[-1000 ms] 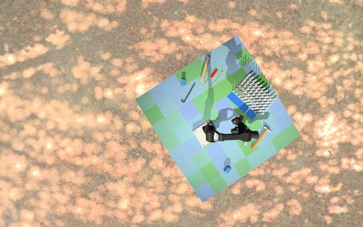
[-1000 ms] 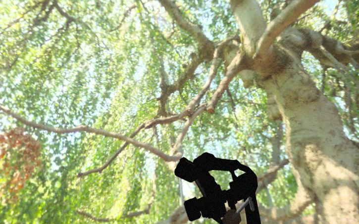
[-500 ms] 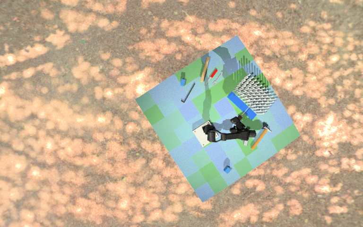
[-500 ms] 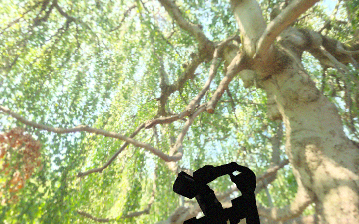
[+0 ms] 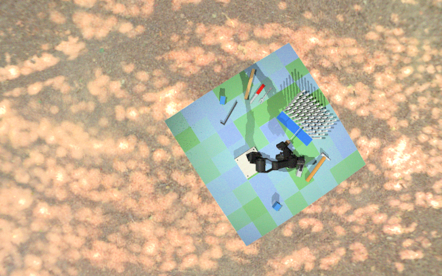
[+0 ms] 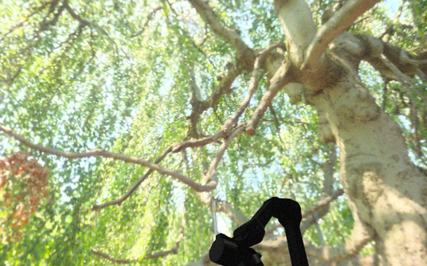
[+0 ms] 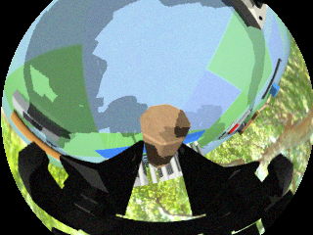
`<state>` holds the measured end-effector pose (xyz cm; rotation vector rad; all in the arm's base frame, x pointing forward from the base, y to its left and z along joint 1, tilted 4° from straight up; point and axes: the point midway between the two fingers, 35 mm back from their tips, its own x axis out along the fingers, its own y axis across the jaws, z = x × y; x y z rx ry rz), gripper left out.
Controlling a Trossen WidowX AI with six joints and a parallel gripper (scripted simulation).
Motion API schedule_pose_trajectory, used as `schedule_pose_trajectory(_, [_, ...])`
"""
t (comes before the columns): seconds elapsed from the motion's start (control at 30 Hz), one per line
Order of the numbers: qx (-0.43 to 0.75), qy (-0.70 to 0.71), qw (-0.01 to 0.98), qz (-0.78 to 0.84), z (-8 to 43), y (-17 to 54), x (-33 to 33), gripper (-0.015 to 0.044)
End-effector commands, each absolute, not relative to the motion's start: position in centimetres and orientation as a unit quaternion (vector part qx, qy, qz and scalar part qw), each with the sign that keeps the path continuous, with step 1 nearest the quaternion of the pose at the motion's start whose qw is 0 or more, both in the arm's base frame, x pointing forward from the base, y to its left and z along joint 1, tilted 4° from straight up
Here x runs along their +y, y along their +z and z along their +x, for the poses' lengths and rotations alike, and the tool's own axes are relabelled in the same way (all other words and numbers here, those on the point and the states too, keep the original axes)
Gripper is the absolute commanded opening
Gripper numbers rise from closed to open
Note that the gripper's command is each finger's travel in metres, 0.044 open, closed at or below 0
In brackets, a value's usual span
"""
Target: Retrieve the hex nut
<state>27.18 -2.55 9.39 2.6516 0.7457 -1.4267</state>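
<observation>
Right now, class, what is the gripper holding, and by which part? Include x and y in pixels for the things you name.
The gripper (image 5: 288, 142) (image 7: 160, 144) holds a thin-shafted tool by its brown handle (image 7: 163, 124).

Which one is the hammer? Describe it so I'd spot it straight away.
Find the field of metal spacers. Below it in the top view, past the blue strip, lies the hammer: orange handle, grey crosswise head, unlike the plain wooden bar.

Dense block of standing spacers (image 5: 311, 115) (image 7: 168, 171) barring my way beyond the blue strip (image 5: 294, 128) (image 7: 114, 153), hammer (image 5: 316, 167) (image 7: 34, 137) lying to one side, open passage between strip and L-shaped tool (image 5: 229, 112).
</observation>
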Motion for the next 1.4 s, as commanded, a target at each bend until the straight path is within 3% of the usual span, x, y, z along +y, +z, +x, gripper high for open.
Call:
schedule_pose_trajectory(0.0, [0.245, -0.458, 0.02, 0.854, 26.9, 7.7, -2.4, 0.0])
schedule_pose_trajectory(1.37, [0.243, -0.457, 0.02, 0.855, 29.1, 6.3, -1.3, 0.0])
